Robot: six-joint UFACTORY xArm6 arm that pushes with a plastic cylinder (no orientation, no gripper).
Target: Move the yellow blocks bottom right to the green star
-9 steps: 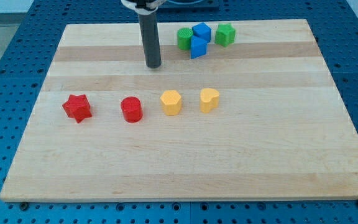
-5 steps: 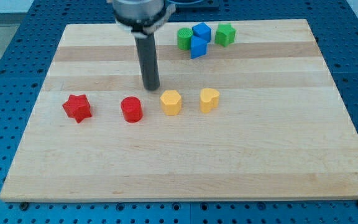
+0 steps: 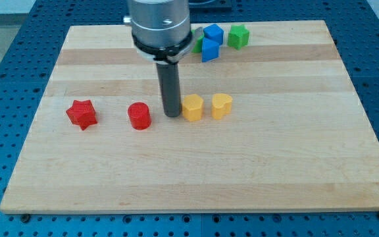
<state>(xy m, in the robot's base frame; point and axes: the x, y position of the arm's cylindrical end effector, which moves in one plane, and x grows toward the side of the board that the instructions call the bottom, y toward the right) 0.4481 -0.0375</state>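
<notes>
Resting on the pale wooden board [image 3: 255,178], my tip [image 3: 172,114], the lower end of a straight dark rod hanging from a grey metal cylinder, sits near the board's middle. I carry no pincer, so there is nothing to be apart or together; the rod alone meets the blocks. Its end touches the left side of a yellow block with a faceted, roughly hexagonal top [image 3: 192,107]. Just to that block's right, nearly touching it, stands a second yellow block with a rounded, heart-like top [image 3: 222,105]; I cannot tell whether a thin gap separates the pair. To the tip's left, close by but apart, sits a red cylinder block [image 3: 139,116], and farther toward the view's left a red star-shaped block [image 3: 81,114], so all four lie in one rough row across the board. Near the view's top, right of the grey cylinder, sits a tight cluster: a green block [image 3: 197,45] mostly hidden behind my arm, its shape not clear, two blue blocks, one cube-like [image 3: 213,33] and one angular [image 3: 209,50], and a green star-shaped block [image 3: 238,36] at the cluster's right end. Both yellow blocks lie well below this green star and slightly to its left. A blue perforated surface [image 3: 12,79] surrounds the board.
</notes>
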